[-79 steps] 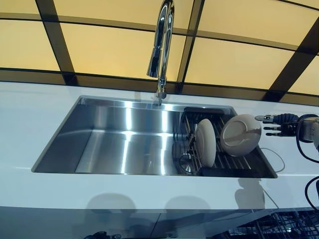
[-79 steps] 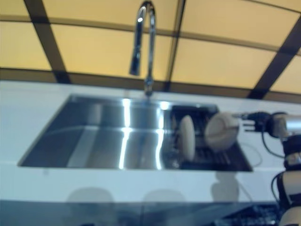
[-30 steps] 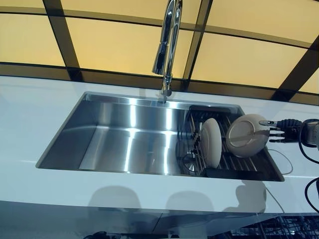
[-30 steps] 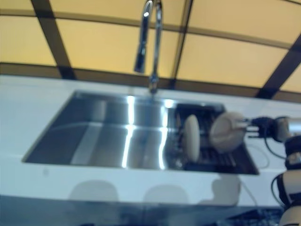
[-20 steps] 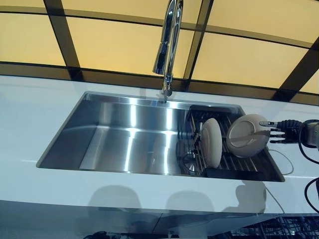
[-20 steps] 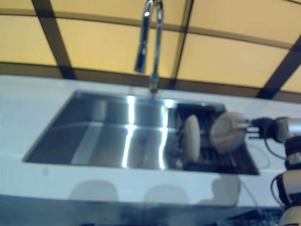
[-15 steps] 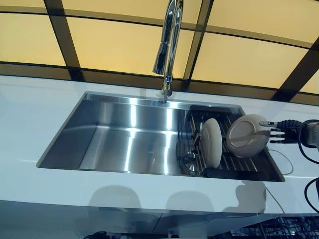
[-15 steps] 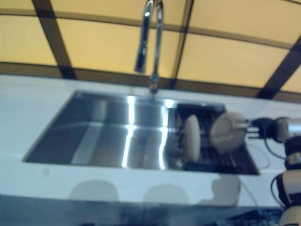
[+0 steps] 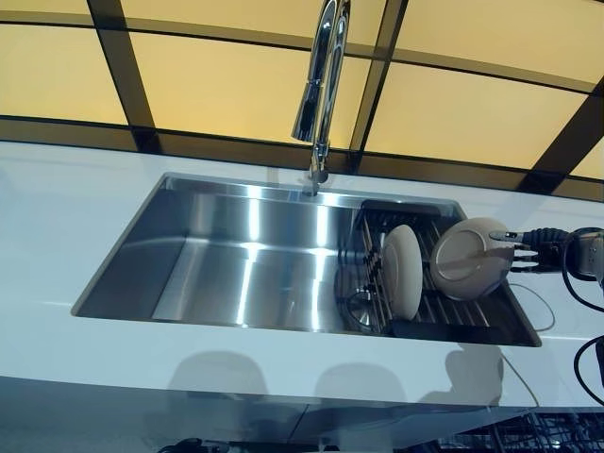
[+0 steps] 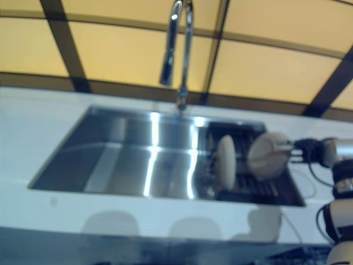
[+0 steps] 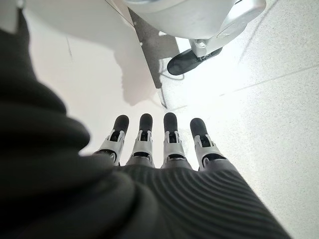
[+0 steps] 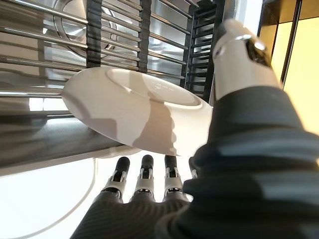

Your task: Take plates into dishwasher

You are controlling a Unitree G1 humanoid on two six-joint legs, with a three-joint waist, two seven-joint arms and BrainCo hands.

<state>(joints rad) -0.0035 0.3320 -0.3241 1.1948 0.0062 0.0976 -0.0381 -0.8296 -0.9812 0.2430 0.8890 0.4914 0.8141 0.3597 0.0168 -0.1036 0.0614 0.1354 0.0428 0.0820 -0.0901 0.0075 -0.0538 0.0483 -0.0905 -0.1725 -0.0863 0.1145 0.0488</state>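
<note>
Right hand (image 9: 530, 248) at rack's (image 9: 453, 311) right end — thumb over, fingers (image 12: 144, 175) under tilted plate (image 9: 469, 257), not pinching; left hand (image 11: 159, 144) idle, straight.

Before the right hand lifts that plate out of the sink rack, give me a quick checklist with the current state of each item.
1. Right hand on the tilted plate, thumb over the rim, fingers beneath: ok.
2. Grip firm enough to lift: no, hand open.
3. Second plate upright in the rack, apart from the tilted one: ok.
4. Faucet away from the lift path: ok.
5. Left hand idle, open, off the counter: ok.
</note>
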